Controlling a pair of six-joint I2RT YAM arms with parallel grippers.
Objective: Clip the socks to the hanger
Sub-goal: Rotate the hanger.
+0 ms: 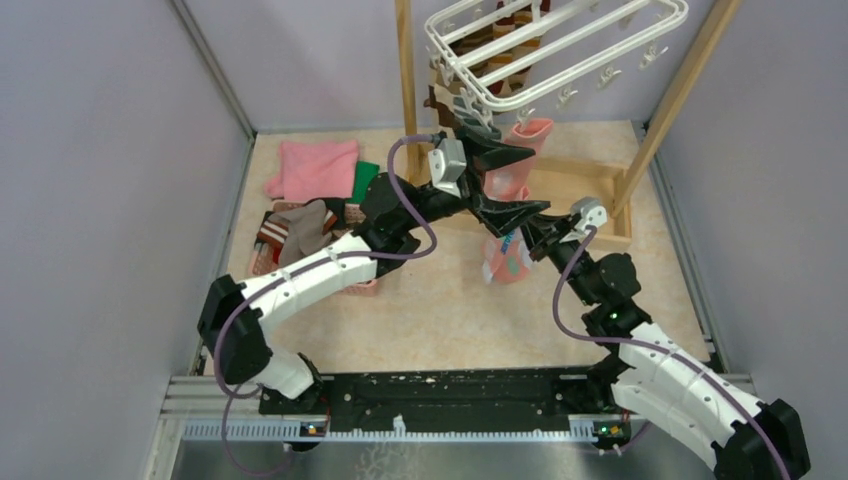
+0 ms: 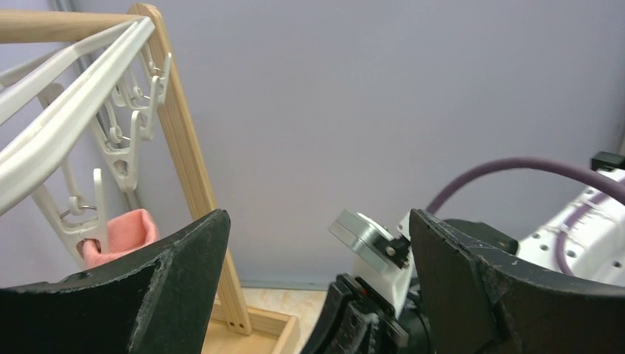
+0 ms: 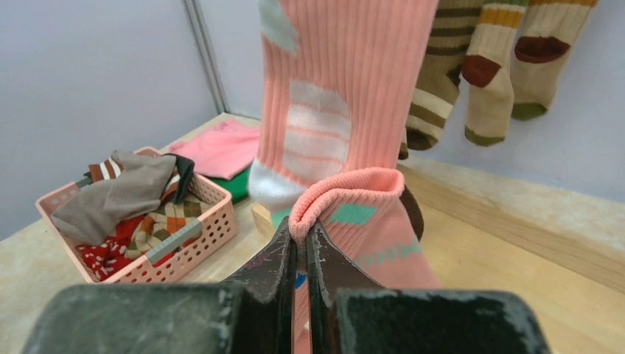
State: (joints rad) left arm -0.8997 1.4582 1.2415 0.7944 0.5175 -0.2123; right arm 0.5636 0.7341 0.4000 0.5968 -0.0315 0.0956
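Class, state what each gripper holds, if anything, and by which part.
The right gripper pinches the pink sock by its folded top edge; the left gripper is open, holding nothing.

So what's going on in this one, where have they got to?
The right gripper is shut on the cuff of a loose pink sock, held low in front of a hanging pink sock on the hanger. The left gripper is open and empty, up by the hanger's clips. Striped socks hang further back; more lie in the pink basket.
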